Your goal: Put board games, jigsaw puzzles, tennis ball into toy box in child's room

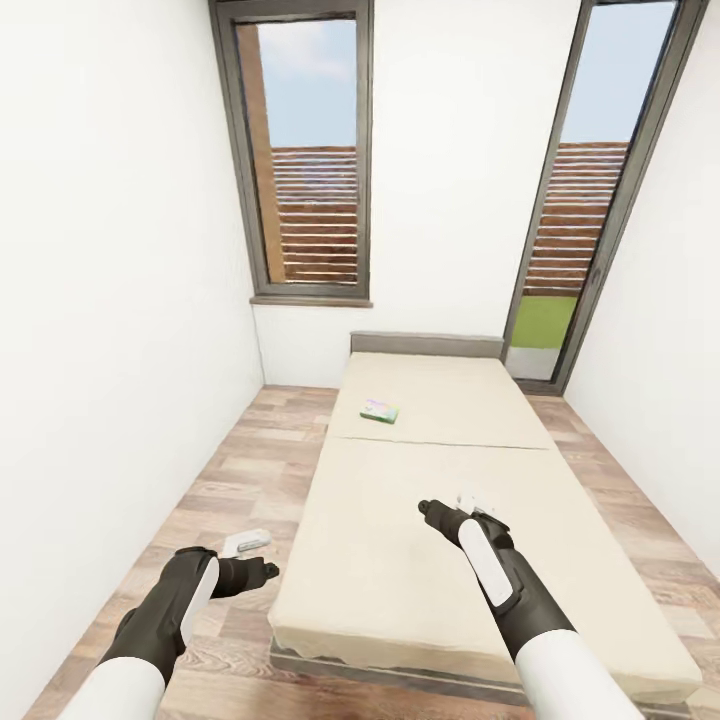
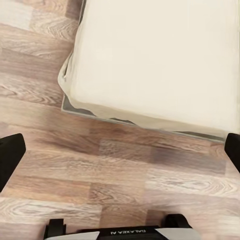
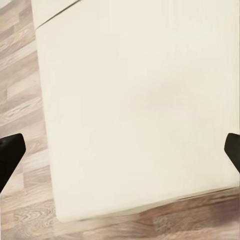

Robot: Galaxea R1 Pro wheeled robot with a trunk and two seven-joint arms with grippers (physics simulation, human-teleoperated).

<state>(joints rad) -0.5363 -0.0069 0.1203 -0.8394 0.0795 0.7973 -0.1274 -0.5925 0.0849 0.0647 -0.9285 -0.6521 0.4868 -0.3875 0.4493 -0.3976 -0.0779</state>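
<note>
One of the board games, a flat pale blue box with a green edge, lies on the far half of the bed, near its left side. My left gripper hangs open over the wood floor just left of the bed's near corner. Its wrist view has both fingers far apart above the floor and the mattress corner. My right gripper is open above the near half of the mattress, well short of the box. The table, toy box, jigsaw puzzles and tennis ball are out of view.
A white wall runs along the left, with a strip of plank floor between it and the bed. Tall dark-framed windows stand behind the grey headboard. A narrower floor strip lies right of the bed.
</note>
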